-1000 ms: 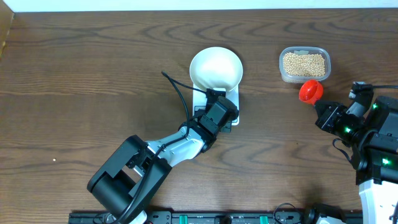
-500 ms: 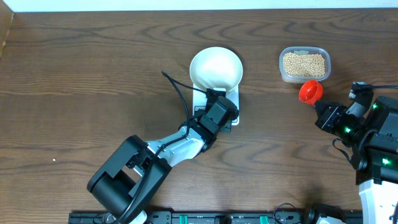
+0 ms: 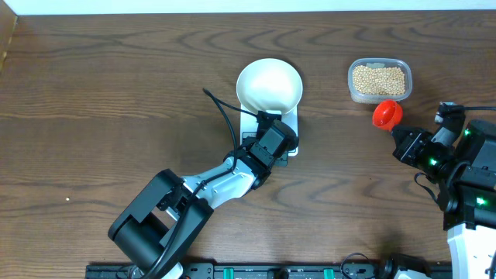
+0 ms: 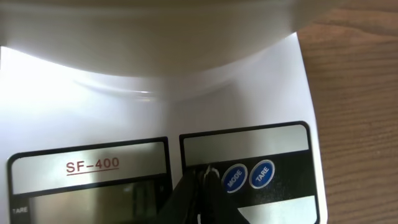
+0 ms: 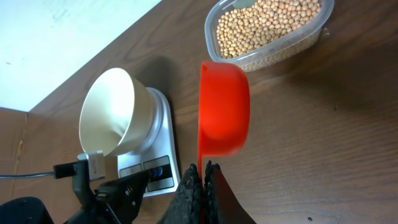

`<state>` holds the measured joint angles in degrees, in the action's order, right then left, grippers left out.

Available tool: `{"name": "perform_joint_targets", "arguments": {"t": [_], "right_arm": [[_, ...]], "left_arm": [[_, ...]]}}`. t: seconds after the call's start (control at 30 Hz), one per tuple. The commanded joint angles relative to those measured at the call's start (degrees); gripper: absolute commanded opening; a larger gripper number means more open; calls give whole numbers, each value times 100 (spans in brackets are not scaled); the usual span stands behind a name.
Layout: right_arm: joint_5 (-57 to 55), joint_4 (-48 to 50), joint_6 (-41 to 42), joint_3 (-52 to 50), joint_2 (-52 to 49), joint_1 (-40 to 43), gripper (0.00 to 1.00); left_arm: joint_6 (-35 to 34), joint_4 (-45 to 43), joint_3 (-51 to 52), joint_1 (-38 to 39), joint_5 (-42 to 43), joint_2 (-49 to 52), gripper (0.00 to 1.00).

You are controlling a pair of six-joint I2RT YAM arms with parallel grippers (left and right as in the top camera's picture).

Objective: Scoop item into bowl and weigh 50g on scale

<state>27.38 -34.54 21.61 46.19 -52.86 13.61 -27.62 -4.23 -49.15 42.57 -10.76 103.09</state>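
Left pincer (image 4: 202, 177) closed, arm stretched forward and low; right pincer (image 5: 201, 172) clamped shut, wrist rolled sideways.

The white bowl (image 3: 269, 84) stands upright on the scale (image 3: 292, 122), its inside plain and pale. It covers the scale's 12 o'clock end and overhangs it. The scale is a small white slab (marked SF-400) lying flat on the table. Two round blue buttons, MODE and TARE, sit on a dark strip at its 6 o'clock edge. The beans (image 3: 378, 79), small, round and tan, fill a clear tub (image 3: 353, 91) well apart at the bowl's 3 o'clock.
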Motion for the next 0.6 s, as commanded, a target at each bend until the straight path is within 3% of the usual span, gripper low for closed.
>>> {"name": "perform_joint_targets", "arguments": {"t": [0.0,0.3,0.57], "right_arm": [[-4,4,-111,94,9,39,1],[-9,7,-114,94,9,39,1],[-9,44,-111,94,9,39,1]], "left_arm": [[107,470,393,-74,-221,442,7],[177,398,308,-74,-190,334,7],[363,380,238,-74,-175,-485,7]]}}
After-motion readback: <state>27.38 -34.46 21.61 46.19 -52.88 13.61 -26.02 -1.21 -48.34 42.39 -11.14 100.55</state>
